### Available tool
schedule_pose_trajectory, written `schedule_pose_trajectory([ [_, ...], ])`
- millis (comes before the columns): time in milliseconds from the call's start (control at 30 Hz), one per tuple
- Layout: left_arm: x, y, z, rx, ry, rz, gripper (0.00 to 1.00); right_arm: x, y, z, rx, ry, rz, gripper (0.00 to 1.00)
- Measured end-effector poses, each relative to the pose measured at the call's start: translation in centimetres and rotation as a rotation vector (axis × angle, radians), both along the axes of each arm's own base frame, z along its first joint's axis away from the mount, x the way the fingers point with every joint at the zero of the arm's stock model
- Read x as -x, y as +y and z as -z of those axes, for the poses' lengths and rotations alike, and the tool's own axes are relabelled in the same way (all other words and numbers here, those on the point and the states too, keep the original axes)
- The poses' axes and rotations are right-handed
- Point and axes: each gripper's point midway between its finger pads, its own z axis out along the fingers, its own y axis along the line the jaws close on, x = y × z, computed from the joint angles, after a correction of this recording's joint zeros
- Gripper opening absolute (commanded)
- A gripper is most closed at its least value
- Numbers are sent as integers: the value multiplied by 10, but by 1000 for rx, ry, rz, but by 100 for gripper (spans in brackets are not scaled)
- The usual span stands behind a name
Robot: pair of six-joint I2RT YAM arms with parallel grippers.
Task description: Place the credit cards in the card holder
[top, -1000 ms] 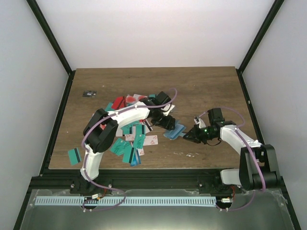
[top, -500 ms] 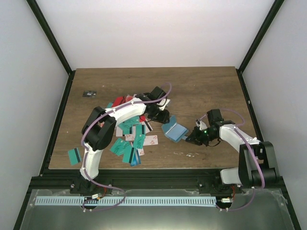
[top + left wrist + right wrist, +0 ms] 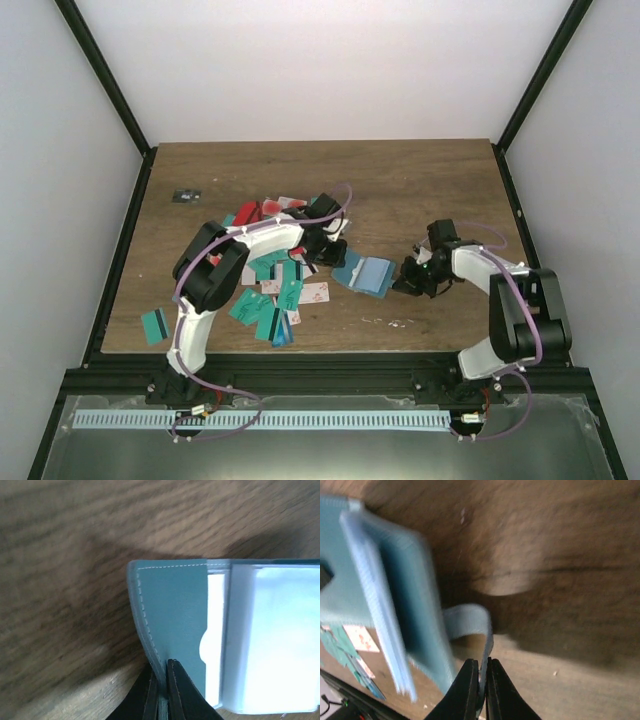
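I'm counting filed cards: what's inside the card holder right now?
The card holder is spread open, showing pale, clear inner pockets. No card is recognisable in them; glare washes out the pocket faces, so a tucked-in card could go unseen.

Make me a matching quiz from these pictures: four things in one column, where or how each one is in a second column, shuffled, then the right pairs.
Column one
1. left pincer
2. right pincer
3. credit cards
4. small dark object

Column two
A. alone near the far left corner of the table
B. shut on the pale blue loop of the card holder
C. heaped and scattered to the left of the card holder
D. shut on the card holder's teal stitched edge

Pairs: 1-D, 2-B, 3-C, 4-A
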Motion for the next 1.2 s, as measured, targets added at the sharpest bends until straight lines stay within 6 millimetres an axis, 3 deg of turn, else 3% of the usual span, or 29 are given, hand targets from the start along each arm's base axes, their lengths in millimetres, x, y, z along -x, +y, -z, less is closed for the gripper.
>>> schedule_pose_trajectory([
  [167,16,8,13,3,63,-37,14,-19,-6,9,47,23,24,3],
  [333,29,16,12,-1,108,-60,18,-41,-16,11,115,-2,38,8],
  [667,36,12,-20,67,110,-67,22,-55,-23,5,170,-50,1,46],
  [1000,45,15,-18,73,150,-69,32,-56,-18,-47,134,-188,-36,50],
  [1200,45,14,-31,96,131,-62,37,-49,6,-78,32,-270,-78,50],
])
